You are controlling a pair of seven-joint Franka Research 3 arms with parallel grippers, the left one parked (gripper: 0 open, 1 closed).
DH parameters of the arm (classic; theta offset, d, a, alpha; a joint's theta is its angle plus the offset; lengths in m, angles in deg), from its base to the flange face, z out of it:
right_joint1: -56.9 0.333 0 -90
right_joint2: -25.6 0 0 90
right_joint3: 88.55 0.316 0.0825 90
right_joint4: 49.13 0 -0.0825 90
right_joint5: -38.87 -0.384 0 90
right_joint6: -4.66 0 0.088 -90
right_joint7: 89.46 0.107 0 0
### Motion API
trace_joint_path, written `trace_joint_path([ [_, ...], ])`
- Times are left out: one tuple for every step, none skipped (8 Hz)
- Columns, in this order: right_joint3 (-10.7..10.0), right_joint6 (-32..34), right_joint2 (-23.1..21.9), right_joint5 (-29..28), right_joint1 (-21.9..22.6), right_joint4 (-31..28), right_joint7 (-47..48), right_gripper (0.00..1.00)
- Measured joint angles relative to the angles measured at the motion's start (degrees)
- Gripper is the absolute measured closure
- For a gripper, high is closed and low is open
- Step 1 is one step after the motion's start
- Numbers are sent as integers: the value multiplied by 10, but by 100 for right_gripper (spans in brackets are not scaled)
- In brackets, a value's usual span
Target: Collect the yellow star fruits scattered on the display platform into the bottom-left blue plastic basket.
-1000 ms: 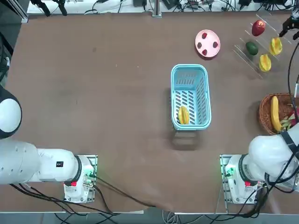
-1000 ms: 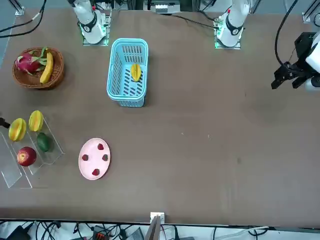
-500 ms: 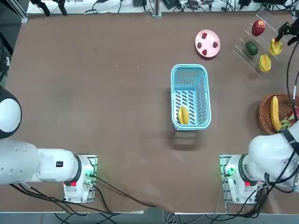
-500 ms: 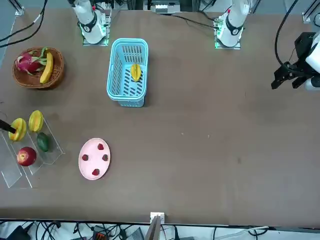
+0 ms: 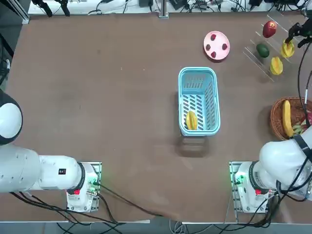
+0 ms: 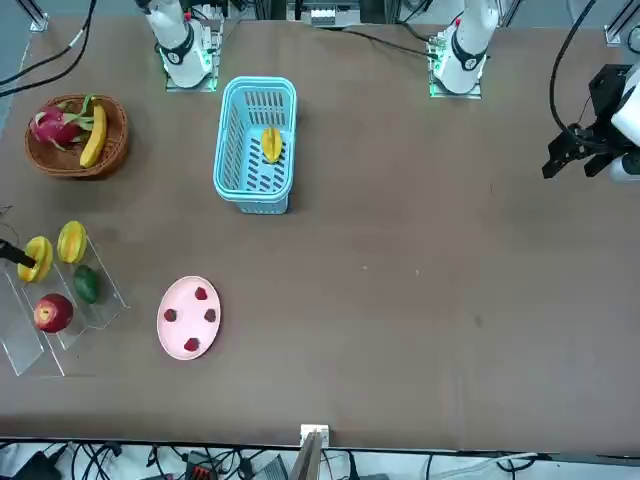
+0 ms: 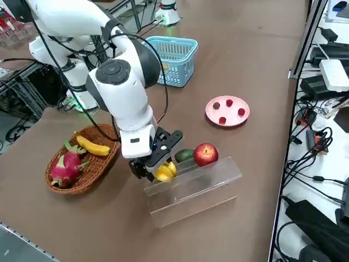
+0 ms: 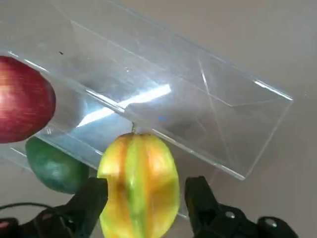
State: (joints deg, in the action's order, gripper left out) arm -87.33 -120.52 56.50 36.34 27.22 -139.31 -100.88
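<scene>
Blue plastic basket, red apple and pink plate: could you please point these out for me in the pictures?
Blue plastic basket [image 5: 199,68]: top view, on its rim.
Red apple [image 7: 205,155]: right side view, on its skin.
Pink plate [image 6: 189,319]: front view, on its bare middle.

Top view: overhead, straight down on the surface [image 5: 141,97], arm bases at its lower edge. Front view: across the surface, facing the robot, high, tilted down. Right side view: raised at the robot's right, diagonal down, nearer. Right wrist view: closest, past its own fingers [image 8: 94,198] onto the display platform [image 8: 163,99]. Top and front share the blue plastic basket [image 5: 199,101].
</scene>
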Motion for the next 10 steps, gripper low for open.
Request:
trace_joint_path([
  [1, 0, 0, 0, 0, 0, 1, 8],
  [1, 1, -1, 0, 0, -1, 1, 22],
  [1, 7, -5, 0, 0, -2, 1, 44],
  [1, 17, -10, 0, 0, -3, 1, 67],
  [1, 25, -15, 0, 0, -6, 1, 82],
  [2, 30, -20, 0, 1, -7, 8, 82],
  [3, 31, -23, 0, 6, -8, 29, 82],
  [4, 43, -31, 0, 19, -7, 48, 82],
  [3, 87, -47, 1, 39, -2, 65, 82],
  [4, 152, -71, 9, 65, 9, 100, 82],
])
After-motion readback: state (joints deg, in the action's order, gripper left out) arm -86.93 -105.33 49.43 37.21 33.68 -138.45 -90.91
